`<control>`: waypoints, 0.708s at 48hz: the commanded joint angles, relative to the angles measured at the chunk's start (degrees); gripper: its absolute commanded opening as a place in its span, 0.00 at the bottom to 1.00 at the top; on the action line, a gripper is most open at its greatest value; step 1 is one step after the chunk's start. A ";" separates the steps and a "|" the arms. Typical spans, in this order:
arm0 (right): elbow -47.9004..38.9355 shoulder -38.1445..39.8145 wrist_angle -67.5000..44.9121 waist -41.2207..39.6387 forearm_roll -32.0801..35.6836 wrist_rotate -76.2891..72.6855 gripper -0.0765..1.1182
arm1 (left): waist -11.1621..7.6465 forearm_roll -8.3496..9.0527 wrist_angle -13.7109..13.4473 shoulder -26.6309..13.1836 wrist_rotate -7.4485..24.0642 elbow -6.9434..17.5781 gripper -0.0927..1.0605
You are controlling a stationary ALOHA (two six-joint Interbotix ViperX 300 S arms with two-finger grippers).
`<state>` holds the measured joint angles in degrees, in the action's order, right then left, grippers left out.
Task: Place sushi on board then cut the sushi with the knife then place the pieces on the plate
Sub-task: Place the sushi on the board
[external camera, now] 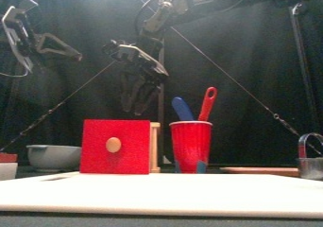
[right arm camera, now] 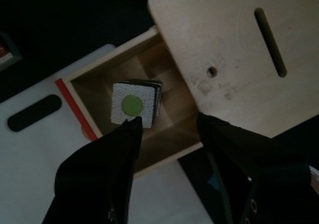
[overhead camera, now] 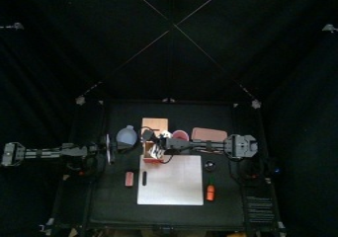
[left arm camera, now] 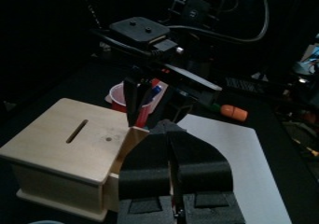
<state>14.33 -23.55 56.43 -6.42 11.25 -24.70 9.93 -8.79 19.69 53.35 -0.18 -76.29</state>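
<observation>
Sushi [right arm camera: 132, 105]: dark block, white face, green dot, in open drawer [right arm camera: 118, 69]; right gripper [right arm camera: 169, 123] spread above it, left gripper [left arm camera: 176, 134] closed.

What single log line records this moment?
step: fetch sushi | right hand: open, above sushi in open drawer | left hand: shut, beside box

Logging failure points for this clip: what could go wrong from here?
The sushi lies down inside the open drawer; the open right fingers could catch the drawer wall or the box edge. The cup stands close beside the box, so it could get knocked on the lift.
</observation>
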 commanded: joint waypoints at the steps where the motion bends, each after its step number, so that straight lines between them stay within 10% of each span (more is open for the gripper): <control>1: 1.76 0.79 -0.70 -0.18 -1.85 0.00 0.77 | 0.53 0.00 0.44 -0.18 0.00 0.88 0.19; 34: 2.46 -2.81 -2.55 -0.09 -0.53 -1.32 0.76 | 1.49 -1.05 0.44 -0.18 -0.09 0.70 0.19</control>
<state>15.21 -28.04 53.96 -6.42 10.63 -26.02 11.16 -9.84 19.60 53.35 -0.18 -76.29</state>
